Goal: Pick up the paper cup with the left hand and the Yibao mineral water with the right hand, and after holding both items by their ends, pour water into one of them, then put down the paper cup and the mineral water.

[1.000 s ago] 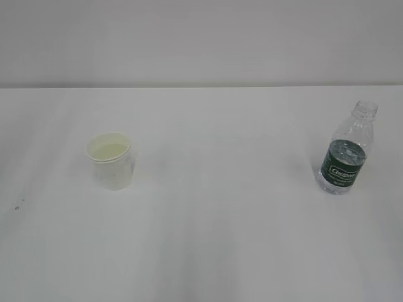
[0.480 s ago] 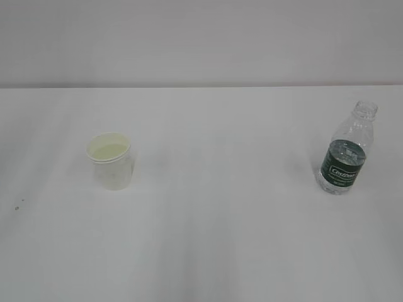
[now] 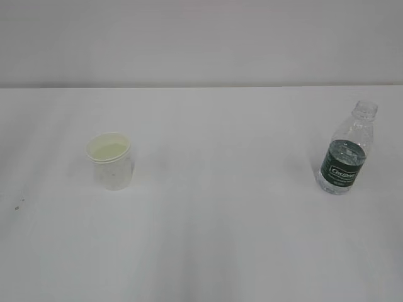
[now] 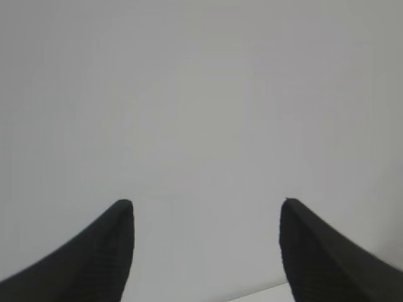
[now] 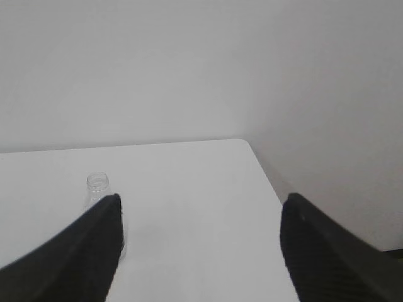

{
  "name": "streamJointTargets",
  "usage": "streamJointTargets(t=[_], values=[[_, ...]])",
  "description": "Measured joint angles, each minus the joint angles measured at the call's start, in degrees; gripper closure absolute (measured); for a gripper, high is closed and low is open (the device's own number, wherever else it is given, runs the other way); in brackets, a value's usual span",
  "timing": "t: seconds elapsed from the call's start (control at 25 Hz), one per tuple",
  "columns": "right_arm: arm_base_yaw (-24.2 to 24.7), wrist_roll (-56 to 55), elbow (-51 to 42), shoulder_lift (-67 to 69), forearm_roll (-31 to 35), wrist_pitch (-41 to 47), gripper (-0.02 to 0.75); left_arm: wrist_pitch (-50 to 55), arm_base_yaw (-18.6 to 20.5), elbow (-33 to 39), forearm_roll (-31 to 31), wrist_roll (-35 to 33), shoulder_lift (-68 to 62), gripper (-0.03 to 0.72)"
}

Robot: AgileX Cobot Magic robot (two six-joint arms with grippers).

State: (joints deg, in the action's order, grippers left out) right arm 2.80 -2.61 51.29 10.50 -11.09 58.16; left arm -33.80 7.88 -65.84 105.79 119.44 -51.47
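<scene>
The paper cup was seen standing upright on the white table, toward the left side and about midway between the far edge and the near edge. A pale liquid could be seen inside it. The water bottle was standing upright as well, without a cap, near the right edge of the table and well apart from the cup. Nothing was touching either of them.

No arm was shown in the exterior view. In the left wrist view the left claw was held wide open, and only a plain pale surface was seen between its two dark fingers. The right claw was also spread wide and held nothing. In that view the clear neck of the bottle was seen beside the left finger, toward the far edge of the table.
</scene>
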Motion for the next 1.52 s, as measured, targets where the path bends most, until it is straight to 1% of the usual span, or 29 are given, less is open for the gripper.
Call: streamJointTargets(t=[0.08,0.2,0.44,0.56,0.72,0.84,0.92,1.08,1.16,1.28,1.4,1.48,1.52], values=[[0.00,0.00,0.00,0.00,0.00,0.00,0.148,0.00,0.00,0.00,0.00,-1.66,0.00,0.176],[0.00,0.00,0.00,0.00,0.00,0.00,0.148,0.13,0.00,0.00,-3.87,-7.08,0.00,0.176],[0.00,0.00,0.00,0.00,0.00,0.00,0.147,1.31,0.00,0.00,-16.21,-15.54,0.00,0.176],[0.00,0.00,0.00,0.00,0.00,0.00,0.147,1.79,0.00,0.00,-24.30,-22.05,0.00,0.176],[0.00,0.00,0.00,0.00,0.00,0.00,0.148,4.45,0.00,0.00,-32.75,-28.34,0.00,0.176],[0.00,0.00,0.00,0.00,0.00,0.00,0.148,6.84,0.00,0.00,-40.71,-34.27,0.10,0.176],[0.00,0.00,0.00,0.00,0.00,0.00,0.148,9.41,0.00,0.00,-44.94,-37.77,0.31,0.176],[0.00,0.00,0.00,0.00,0.00,0.00,0.148,13.40,0.00,0.00,-48.15,-40.90,1.00,0.176],[0.00,0.00,0.00,0.00,0.00,0.00,0.147,14.78,0.00,0.00,-50.89,-43.76,1.10,0.176],[0.00,0.00,0.00,0.00,0.00,0.00,0.147,19.85,-1.25,0.00,-60.17,-53.51,1.27,0.176],[0.00,0.00,0.00,0.00,0.00,0.00,0.147,28.89,-4.90,0.00,-72.79,-70.67,1.77,0.190],[0.00,0.00,0.00,0.00,0.00,0.00,0.147,34.24,-7.48,0.00,-77.15,-78.37,2.13,0.201],[0.00,0.00,0.00,0.00,0.00,0.00,0.147,35.97,-8.33,0.00,-78.33,-81.03,2.13,0.204]])
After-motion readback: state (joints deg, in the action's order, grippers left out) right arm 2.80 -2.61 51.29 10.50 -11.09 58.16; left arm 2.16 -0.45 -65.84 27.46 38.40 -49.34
